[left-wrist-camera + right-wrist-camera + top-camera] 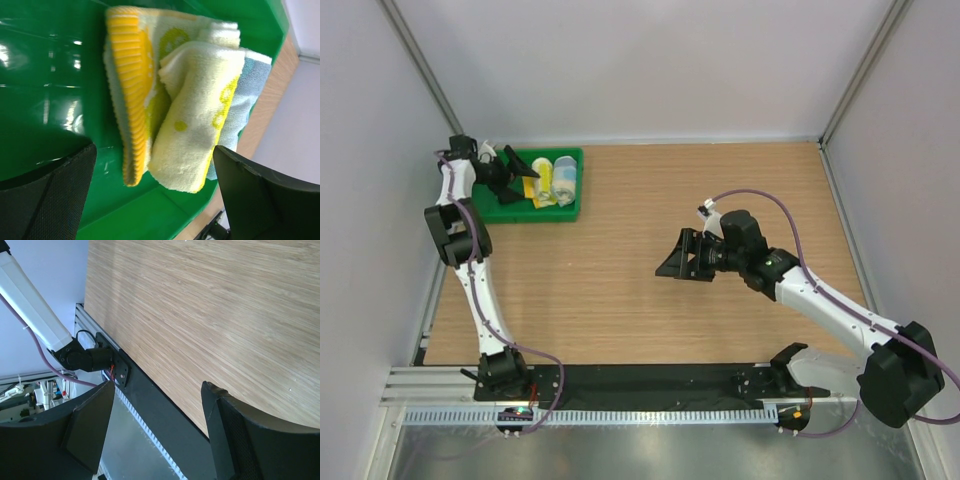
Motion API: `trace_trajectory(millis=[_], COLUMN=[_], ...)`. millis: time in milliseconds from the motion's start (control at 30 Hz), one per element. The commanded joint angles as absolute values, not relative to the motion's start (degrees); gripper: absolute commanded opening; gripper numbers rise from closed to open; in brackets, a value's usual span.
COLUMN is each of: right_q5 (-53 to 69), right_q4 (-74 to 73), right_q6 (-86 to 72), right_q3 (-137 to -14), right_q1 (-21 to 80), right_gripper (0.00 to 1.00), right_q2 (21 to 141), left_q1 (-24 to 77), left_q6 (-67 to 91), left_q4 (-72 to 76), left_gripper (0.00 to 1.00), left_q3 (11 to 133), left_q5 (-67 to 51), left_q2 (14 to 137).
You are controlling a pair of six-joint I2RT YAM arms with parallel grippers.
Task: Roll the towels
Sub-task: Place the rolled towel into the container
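Note:
Two rolled towels lie side by side in the green tray (510, 210) at the table's far left. The yellow-green and white towel (542, 181) has an orange edge; the light blue and white towel (564, 180) lies right of it. In the left wrist view the yellow-green towel (190, 115) fills the middle, and the blue towel (250, 90) peeks out behind it. My left gripper (520, 172) is open over the tray, just left of the towels, holding nothing; its fingers (265, 195) stand wide apart. My right gripper (678, 262) is open and empty above the bare table's middle.
The wooden table (720, 200) is walled at the back and both sides. A black strip and metal rail (650, 400) run along the near edge. The right wrist view shows the table edge (150, 380) and the left arm's base (90, 357).

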State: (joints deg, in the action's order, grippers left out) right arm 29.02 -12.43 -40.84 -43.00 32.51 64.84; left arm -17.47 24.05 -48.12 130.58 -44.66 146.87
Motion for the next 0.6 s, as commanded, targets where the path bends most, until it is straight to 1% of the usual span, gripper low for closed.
trace_trajectory(millis=[0, 133, 400, 533, 567], right_q5=[28.92, 27.78, 26.02, 25.32, 24.96], right_q4=[-12.65, -14.67, -17.14, -17.93, -18.19], right_q6=[-40.25, -39.55, -38.5, -38.23, -38.06], right_q3=[-46.14, -46.84, -47.72, -48.08, -48.08], right_q1=[32.52, 32.61, 32.61, 32.61, 32.69], right_gripper=[0.77, 0.78, 0.8, 0.8, 0.81], right_q2=[63.02, 62.67, 61.26, 60.73, 60.21], left_q1=[-18.89, -20.12, -20.92, -21.01, -20.92], left_q6=[24.34, 24.96, 27.24, 29.88, 30.67], left_q4=[-49.04, -49.57, -48.08, -48.08, -46.77], left_gripper=[1.0, 1.0, 1.0, 1.0, 1.0], left_q3=[130.34, 129.9, 128.32, 128.5, 128.06], left_q5=[-40.17, -37.01, -36.48, -33.84, -33.66], left_q2=[142.83, 141.68, 137.91, 133.61, 130.46])
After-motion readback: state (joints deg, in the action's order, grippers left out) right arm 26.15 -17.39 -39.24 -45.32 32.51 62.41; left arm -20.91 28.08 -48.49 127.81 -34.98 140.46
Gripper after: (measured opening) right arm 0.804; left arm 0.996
